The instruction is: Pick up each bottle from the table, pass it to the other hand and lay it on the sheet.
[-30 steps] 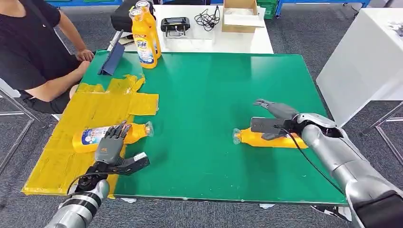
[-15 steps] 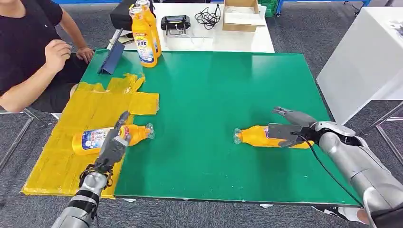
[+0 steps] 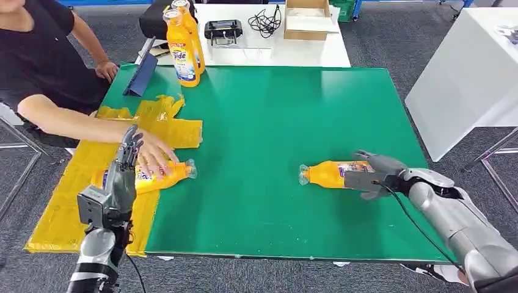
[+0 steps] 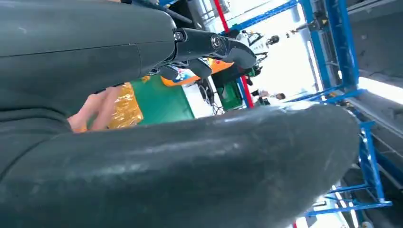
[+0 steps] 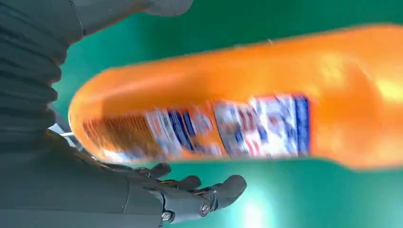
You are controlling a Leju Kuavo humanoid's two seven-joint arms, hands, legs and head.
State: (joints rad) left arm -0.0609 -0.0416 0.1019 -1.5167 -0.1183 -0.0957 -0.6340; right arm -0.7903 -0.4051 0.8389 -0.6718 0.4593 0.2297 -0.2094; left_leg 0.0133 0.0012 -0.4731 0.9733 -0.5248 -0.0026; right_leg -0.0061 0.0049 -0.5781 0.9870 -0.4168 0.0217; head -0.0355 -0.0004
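An orange bottle (image 3: pixel 327 174) lies on its side on the green table top (image 3: pixel 269 116), cap toward the sheet. My right hand (image 3: pixel 371 177) is at its base, thumb on the near side and fingers (image 5: pixel 199 190) on the far side, not closed on it; the label (image 5: pixel 228 126) faces that wrist camera. A second orange bottle (image 3: pixel 165 176) lies on the yellow sheet (image 3: pixel 79 195) at the table's left, with a person's hand (image 3: pixel 153 152) resting on it. My left hand (image 3: pixel 124 177) stands upright just near of that bottle, fingers (image 4: pixel 214 45) apart, holding nothing.
Two more orange bottles (image 3: pixel 182 46) stand upright at the table's far left corner beside a blue folder (image 3: pixel 142 74). The person sits at the left edge. A white table behind carries a box (image 3: pixel 307 18) and cables; another white table (image 3: pixel 470 73) stands on the right.
My left hand lifted off the bottle on the sheet and turned upright. The person's hand reached onto that bottle. My right hand sank lower around the other bottle's base, which rolled slightly.
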